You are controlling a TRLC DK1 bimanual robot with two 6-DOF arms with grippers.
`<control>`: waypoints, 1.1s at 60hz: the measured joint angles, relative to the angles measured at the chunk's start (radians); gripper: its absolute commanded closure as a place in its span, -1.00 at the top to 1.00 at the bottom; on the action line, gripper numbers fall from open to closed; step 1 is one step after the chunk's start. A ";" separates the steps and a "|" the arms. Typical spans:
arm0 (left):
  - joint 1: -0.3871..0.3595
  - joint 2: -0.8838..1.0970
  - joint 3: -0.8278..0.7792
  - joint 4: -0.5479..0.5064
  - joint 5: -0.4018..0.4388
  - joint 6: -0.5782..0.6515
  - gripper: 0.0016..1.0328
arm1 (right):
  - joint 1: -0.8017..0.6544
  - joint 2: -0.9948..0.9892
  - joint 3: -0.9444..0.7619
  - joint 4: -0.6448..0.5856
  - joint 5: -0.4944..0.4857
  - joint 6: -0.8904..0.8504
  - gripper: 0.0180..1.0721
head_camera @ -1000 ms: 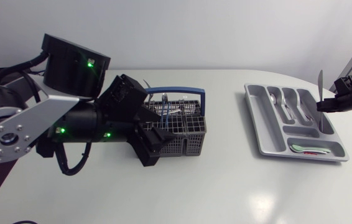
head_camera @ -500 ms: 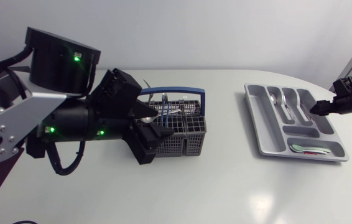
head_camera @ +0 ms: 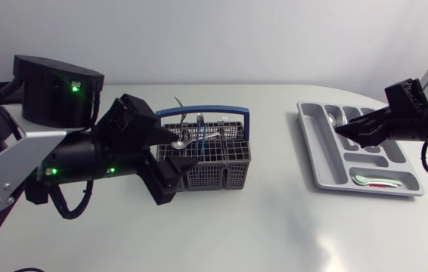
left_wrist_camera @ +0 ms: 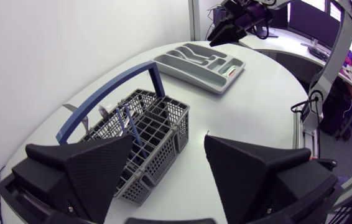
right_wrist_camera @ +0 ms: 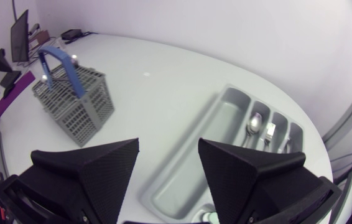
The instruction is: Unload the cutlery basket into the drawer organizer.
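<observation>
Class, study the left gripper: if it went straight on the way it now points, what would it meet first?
Most likely the basket. It stands just ahead of the left gripper, whose jaws are open, though a little to one side of its line. Depth is hard to judge.

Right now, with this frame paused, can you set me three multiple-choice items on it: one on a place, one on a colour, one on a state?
1. Where is the right gripper?
A) over the drawer organizer
B) flat on bare tabletop
C) raised high, clear of everything

2. What colour is the handle of the cutlery basket?
A) red
B) blue
C) yellow

3. How is the left gripper?
A) shut on a spoon
B) shut on the handle
C) open, holding nothing

Answers: 1 A, its wrist view looks down on the grey compartments; 2 B, the arch is blue; 3 C, its fingers stand spread with nothing between.
</observation>
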 measured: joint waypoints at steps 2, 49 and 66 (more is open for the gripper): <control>0.009 -0.003 -0.007 0.003 0.000 0.003 0.67 | 0.032 -0.035 -0.019 -0.008 -0.008 0.003 0.33; 0.077 -0.021 -0.056 0.060 0.046 0.024 0.68 | 0.697 -0.074 -0.080 0.198 0.096 0.378 0.33; 0.096 -0.033 -0.075 0.060 0.063 0.024 0.70 | 0.798 0.080 -0.080 0.341 0.163 0.428 0.26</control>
